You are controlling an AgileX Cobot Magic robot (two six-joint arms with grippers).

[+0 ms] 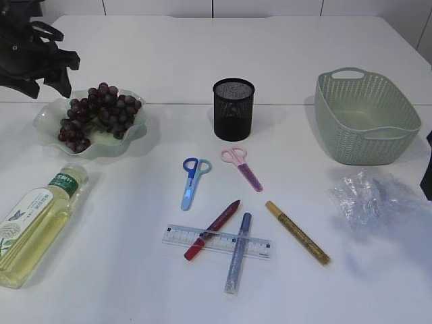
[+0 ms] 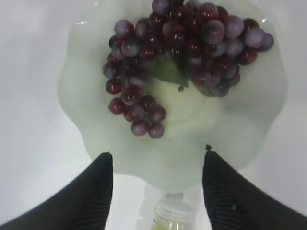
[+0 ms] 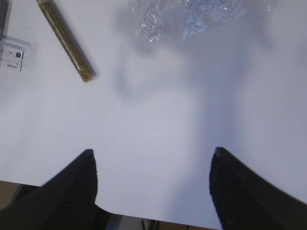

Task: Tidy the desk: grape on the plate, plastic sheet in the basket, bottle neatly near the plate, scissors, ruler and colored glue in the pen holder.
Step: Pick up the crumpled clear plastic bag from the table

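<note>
Two slim glue sticks [image 1: 237, 252] cross a clear ruler [image 1: 217, 241] — crinkled plastic sheet [image 1: 368, 196] nearby.

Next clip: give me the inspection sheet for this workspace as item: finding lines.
Surface: white table, bare between the items.
Job's things: grapes already on the green plate; bottle lying on its side in front of the plate; blue scissors, pink scissors, ruler with red glue pen and silver glue pen lying across it, gold glue pen beside; mesh pen holder upright; plastic sheet on the table in front of the basket.
Clutter: nothing seen.
Grippers: left gripper open above the plate; right gripper open over bare table, holding nothing.
Cables: nothing seen.
Surroundings: white tiled wall behind.
</note>
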